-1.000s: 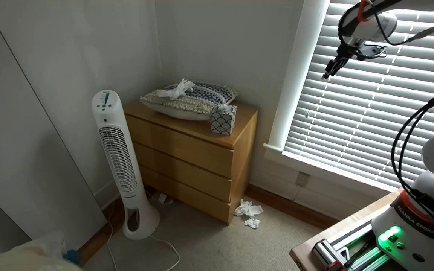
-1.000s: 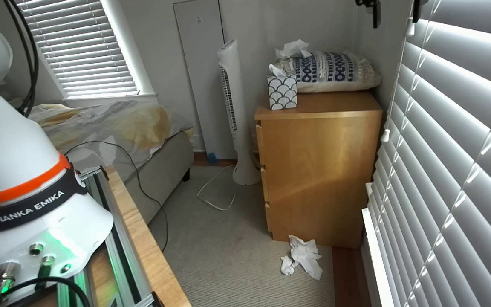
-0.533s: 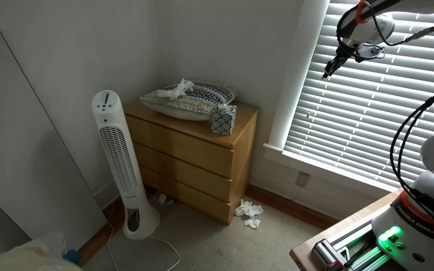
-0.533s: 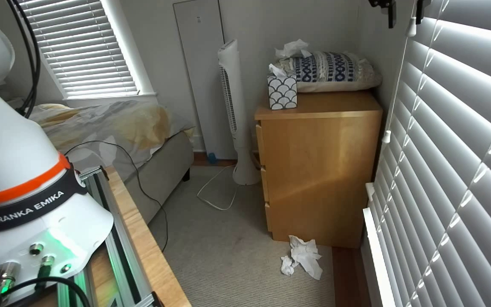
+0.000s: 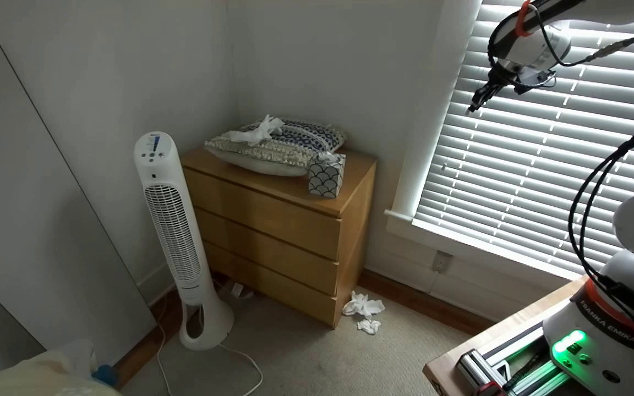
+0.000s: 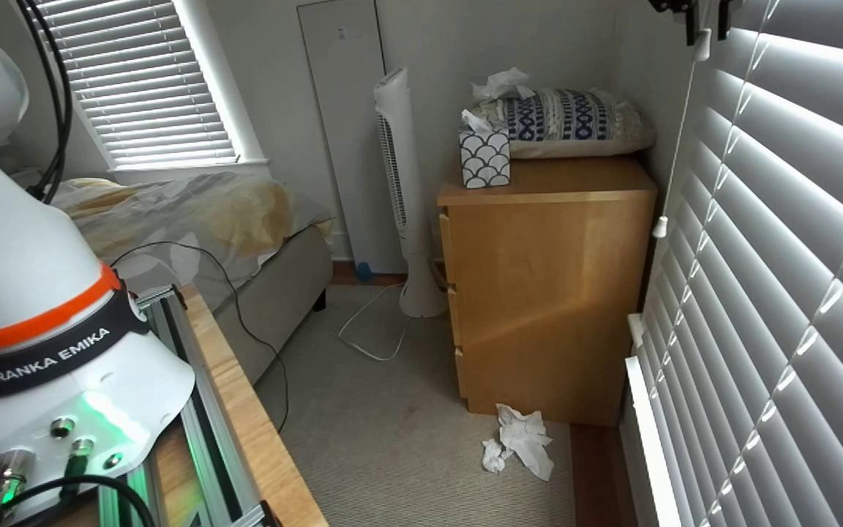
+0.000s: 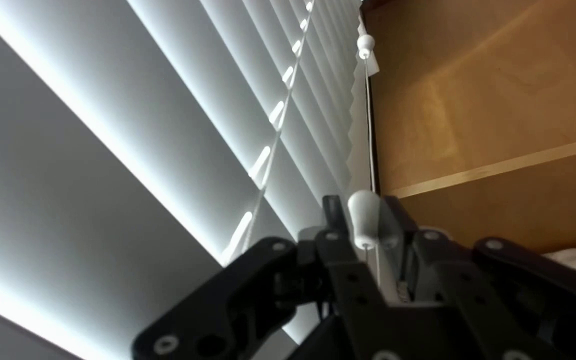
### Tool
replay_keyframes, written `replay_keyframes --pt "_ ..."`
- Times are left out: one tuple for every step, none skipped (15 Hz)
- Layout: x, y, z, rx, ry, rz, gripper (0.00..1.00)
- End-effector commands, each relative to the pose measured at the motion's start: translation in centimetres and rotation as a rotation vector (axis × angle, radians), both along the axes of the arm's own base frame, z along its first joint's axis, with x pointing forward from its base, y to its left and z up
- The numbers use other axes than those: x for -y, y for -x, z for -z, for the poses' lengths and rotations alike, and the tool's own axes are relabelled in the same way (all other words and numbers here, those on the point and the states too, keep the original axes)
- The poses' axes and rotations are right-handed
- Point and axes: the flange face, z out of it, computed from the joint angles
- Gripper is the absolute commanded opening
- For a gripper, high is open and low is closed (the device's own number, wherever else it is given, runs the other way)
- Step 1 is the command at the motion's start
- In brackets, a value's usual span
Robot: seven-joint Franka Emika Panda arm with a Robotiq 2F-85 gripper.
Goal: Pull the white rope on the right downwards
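Gripper (image 7: 363, 202), jaws parted, stands around the white rope's end (image 7: 365, 220), near the window blinds (image 7: 188, 150); a second rope end (image 6: 660, 227) hangs lower. Reaching looks done; gripping and the downward pull seem left.

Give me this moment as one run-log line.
fingers: apart, one each side of the upper white tassel | contact: unclear | lower white tassel: hanging free | blinds: lowered

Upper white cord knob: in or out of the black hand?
In, at least partly: an exterior view and wrist view show the knob between the fingers.
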Motion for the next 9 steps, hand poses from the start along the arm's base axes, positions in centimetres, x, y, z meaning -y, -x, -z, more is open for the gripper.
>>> replay_keyframes --pt "0.45 -0.15 0.50 0.032 -0.018 -0.019 0.29" --pt "0.42 -0.18 0.55 0.035 -0.027 -0.021 0.31" --pt "0.38 -0.22 0.61 0.037 -0.034 -0.026 0.30" --pt "0.36 -0.25 0.65 0.041 -0.037 -0.028 0.32" --pt "0.36 -0.28 0.69 0.043 -0.040 -0.032 0.31" --pt "0.34 -0.31 0.67 0.050 -0.041 -0.036 0.31" --pt "0.35 -0.32 0.69 0.051 -0.042 -0.040 0.25" --pt "0.39 -0.31 0.71 0.053 -0.043 -0.041 0.21" --pt "0.41 -0.30 0.72 0.053 -0.044 -0.042 0.08"
